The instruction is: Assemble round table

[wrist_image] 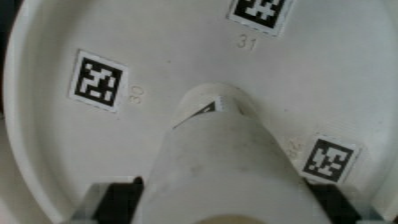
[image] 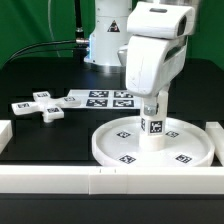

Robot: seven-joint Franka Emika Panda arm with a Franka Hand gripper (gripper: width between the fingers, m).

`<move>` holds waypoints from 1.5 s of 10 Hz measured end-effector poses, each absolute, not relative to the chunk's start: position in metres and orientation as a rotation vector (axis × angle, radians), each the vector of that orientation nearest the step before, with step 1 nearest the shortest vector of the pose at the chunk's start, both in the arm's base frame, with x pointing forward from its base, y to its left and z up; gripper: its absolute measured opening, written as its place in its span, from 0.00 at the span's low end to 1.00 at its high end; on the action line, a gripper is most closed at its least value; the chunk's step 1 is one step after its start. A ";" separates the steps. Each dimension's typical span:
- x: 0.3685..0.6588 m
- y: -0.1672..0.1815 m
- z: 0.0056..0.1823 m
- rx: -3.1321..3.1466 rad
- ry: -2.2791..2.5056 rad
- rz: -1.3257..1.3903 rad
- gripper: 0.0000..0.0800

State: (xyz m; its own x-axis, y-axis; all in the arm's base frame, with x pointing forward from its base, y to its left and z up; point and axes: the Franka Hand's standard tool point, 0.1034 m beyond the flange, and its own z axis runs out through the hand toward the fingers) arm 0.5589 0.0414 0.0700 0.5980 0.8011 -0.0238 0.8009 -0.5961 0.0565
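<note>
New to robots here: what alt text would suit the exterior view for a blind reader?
The robot's white gripper holds a short cylinder leg upright on the middle of a large round disc. At the exterior view's left, a cross-shaped foot lies on the black table beside the marker board.

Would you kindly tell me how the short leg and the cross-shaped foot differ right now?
The leg is a cylinder; the foot is a flat cross. The leg stands upright at the middle of the disc; the foot lies off the disc, to the exterior view's left. The hand grips the leg; the foot lies free. Both are white with black-and-white tags.
</note>
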 end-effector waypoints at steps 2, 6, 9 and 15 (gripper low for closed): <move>0.558 0.042 0.070 2.892 1.120 0.014 0.51; 0.558 0.042 0.070 3.058 0.650 0.029 0.51; 0.558 0.041 0.070 3.117 0.317 0.031 0.51; 0.556 0.038 0.069 3.125 -0.507 0.054 0.51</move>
